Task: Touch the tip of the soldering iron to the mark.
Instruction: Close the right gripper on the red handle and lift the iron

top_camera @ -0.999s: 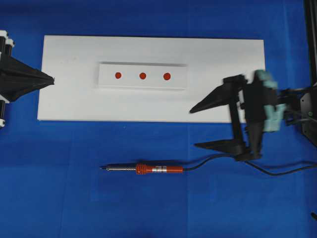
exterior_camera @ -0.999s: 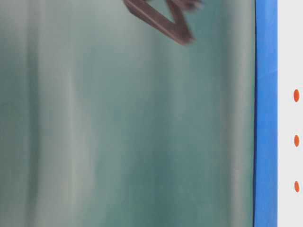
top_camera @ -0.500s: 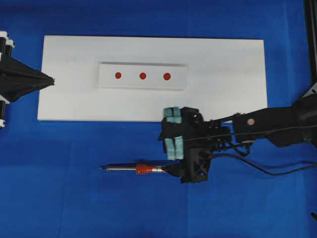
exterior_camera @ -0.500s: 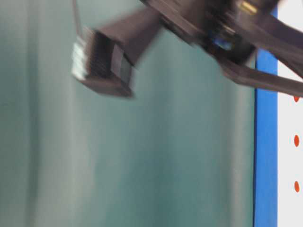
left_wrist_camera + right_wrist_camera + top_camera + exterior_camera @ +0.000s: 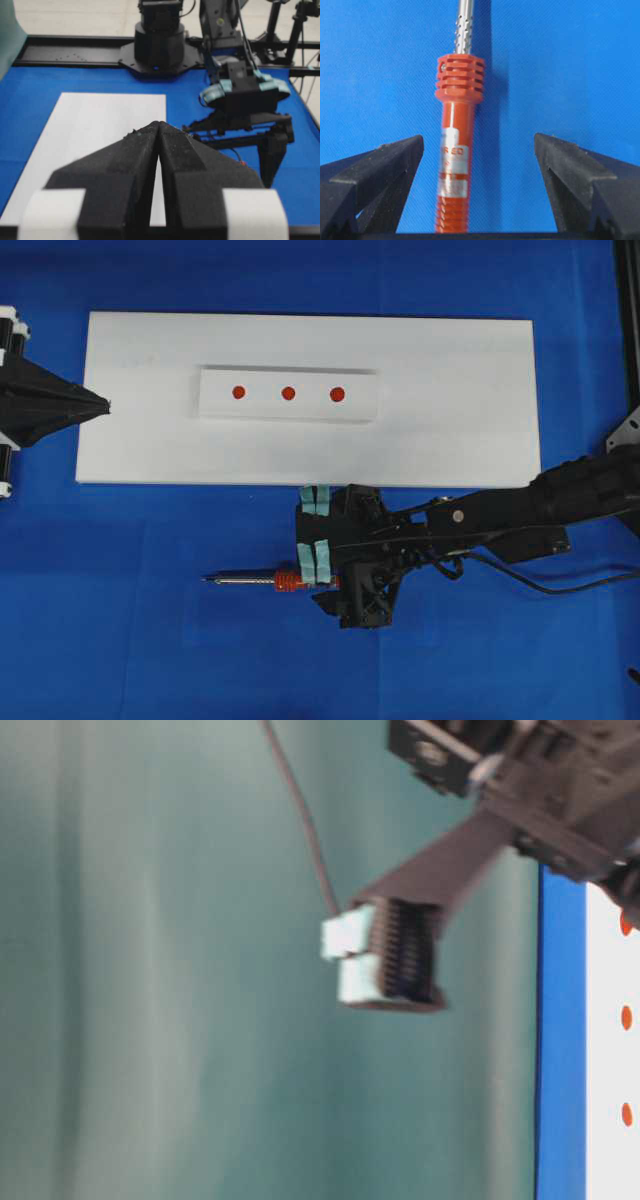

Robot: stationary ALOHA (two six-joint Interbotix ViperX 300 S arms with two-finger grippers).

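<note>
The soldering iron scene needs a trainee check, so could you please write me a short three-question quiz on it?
1. True or false: the right end effector has closed on the soldering iron.
2. How many red marks sit on the raised white strip?
3. The left end effector is: A) shut, at the white board's edge; B) holding the cord; C) over the marks.

Key: 1 false, its fingers stand wide on either side of the handle; 2 three; 3 A.
</note>
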